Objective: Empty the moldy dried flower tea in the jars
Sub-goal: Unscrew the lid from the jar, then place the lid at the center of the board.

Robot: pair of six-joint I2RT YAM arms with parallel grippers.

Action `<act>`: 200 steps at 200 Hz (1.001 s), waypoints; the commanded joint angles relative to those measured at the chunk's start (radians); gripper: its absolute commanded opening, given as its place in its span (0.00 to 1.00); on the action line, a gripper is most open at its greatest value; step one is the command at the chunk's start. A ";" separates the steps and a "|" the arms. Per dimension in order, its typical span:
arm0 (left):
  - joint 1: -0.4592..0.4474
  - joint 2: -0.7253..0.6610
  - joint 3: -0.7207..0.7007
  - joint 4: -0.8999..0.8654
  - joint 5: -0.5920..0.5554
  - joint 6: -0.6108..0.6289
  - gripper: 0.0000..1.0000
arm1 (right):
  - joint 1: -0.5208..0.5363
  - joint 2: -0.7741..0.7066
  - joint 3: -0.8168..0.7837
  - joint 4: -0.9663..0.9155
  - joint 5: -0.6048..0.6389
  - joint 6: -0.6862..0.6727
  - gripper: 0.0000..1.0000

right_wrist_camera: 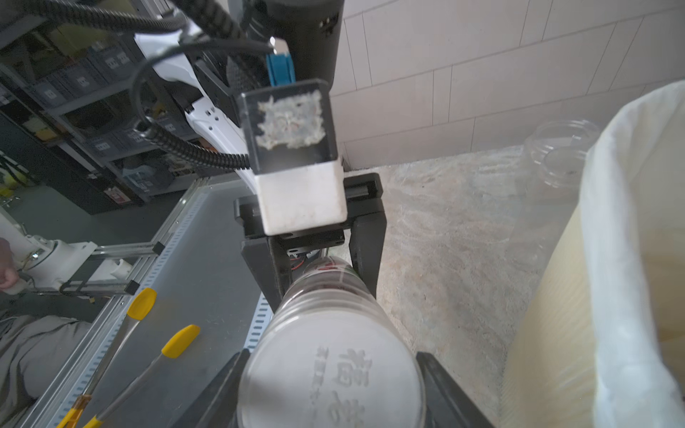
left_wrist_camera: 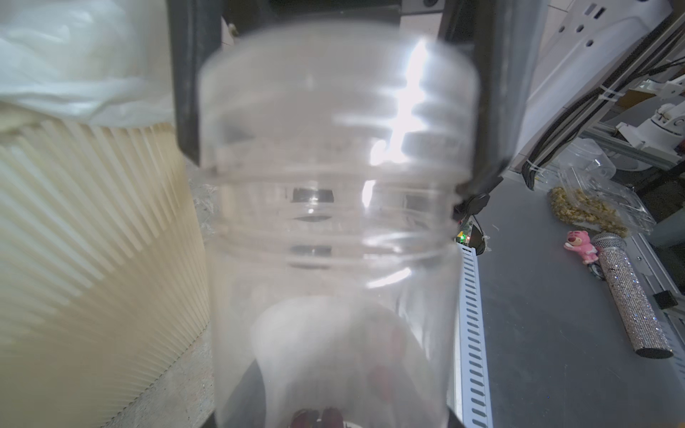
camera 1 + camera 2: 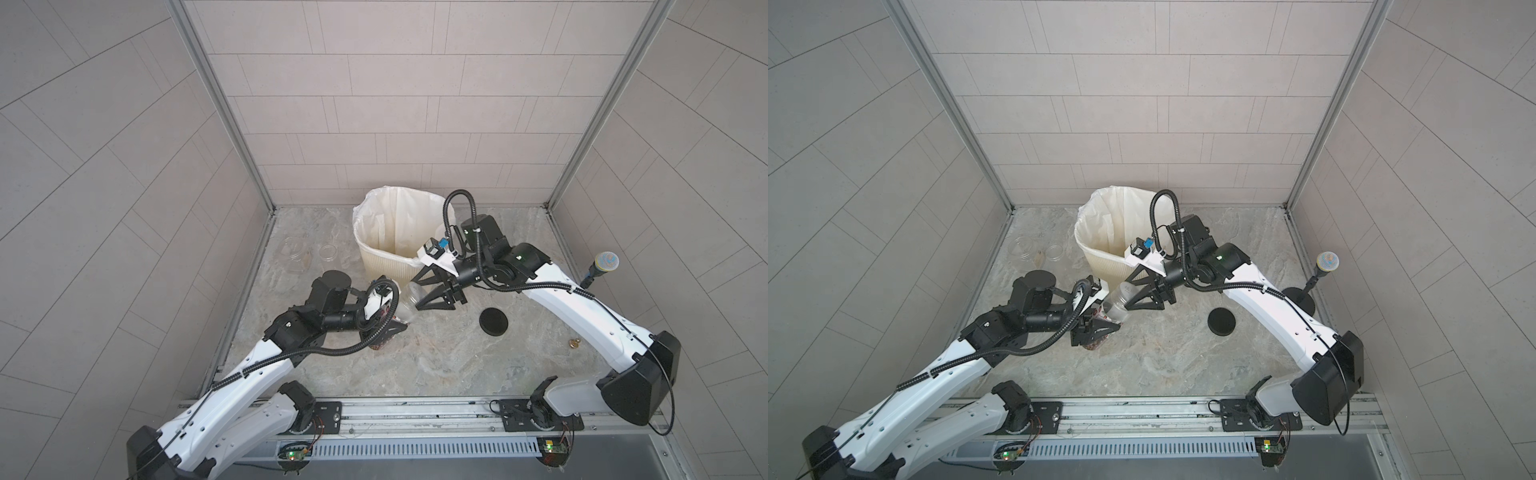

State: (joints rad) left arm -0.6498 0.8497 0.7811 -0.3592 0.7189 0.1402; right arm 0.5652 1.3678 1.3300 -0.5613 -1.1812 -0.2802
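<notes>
Recorder: Position of white-lidded jar (image 3: 405,305)?
Observer: Off the table (image 3: 436,374), just in front of cream ribbed bin (image 3: 386,266), bridging both grippers. Seen in both top views.
Recorder: Grip state, left gripper (image 3: 393,318)?
Observer: Closed across the clear body, one finger on each side. Holding.
Recorder: And right gripper (image 3: 417,295)?
Observer: Closed on white lid (image 1: 331,374), one finger against each side of it.
Recorder: Long axis?
Observer: Running from left gripper to right gripper. Tilted: base end low, toward the near edge of the table; lid end higher, toward the bin side. Exact angle not judged.
Recorder: Contents?
Observer: Loose dried flower tea (image 2: 313,418), reddish and pinkish buds, settled at the base end. Ridged neck clear.
Recorder: Writing?
Observer: Raised Chinese characters moulded into the lid top, one large column plus one smaller; not read with confidence. On the body, red-and-white label (image 1: 328,265): red strokes only, blurred, unreadable.
Recorder: Other items?
Observer: Flat on the table, black lid (image 3: 493,322), well apart on the right arm's side. Left of the bin, clear open jar (image 3: 296,251); beside it a smaller clear round piece (image 3: 328,252), jar or lid not told.
</notes>
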 commanded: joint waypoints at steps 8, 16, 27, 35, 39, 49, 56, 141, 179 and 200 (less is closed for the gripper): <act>-0.002 -0.021 -0.006 0.035 0.032 0.005 0.35 | -0.029 -0.053 -0.053 0.327 -0.036 0.232 0.32; -0.002 -0.023 -0.007 0.039 0.027 0.006 0.35 | -0.032 -0.057 -0.059 0.335 -0.025 0.252 0.32; -0.002 -0.027 -0.007 0.042 0.019 0.008 0.35 | -0.037 -0.063 -0.065 0.335 -0.010 0.266 0.31; -0.001 -0.029 -0.007 0.040 0.015 0.010 0.35 | -0.042 -0.069 -0.070 0.334 0.008 0.277 0.31; 0.000 -0.030 -0.008 0.039 0.012 0.010 0.35 | -0.045 -0.074 -0.073 0.334 0.024 0.284 0.31; -0.001 -0.034 -0.005 0.033 0.003 0.011 0.35 | -0.053 -0.085 -0.080 0.334 0.058 0.305 0.31; -0.001 -0.038 -0.005 0.027 -0.004 0.013 0.35 | -0.061 -0.096 -0.085 0.334 0.097 0.324 0.31; -0.001 -0.040 0.006 0.054 -0.083 -0.008 0.35 | -0.192 -0.292 -0.092 0.193 0.667 0.477 0.35; 0.000 -0.020 -0.004 0.089 -0.105 -0.014 0.35 | -0.294 -0.215 -0.021 0.052 1.002 0.495 0.35; -0.001 -0.018 -0.007 0.089 -0.105 -0.018 0.35 | -0.312 -0.176 -0.039 0.062 1.157 0.510 0.36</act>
State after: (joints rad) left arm -0.6502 0.8371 0.7792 -0.3191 0.6193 0.1280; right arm 0.2684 1.1557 1.2964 -0.4366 -0.2836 0.1917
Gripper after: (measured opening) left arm 0.541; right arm 0.667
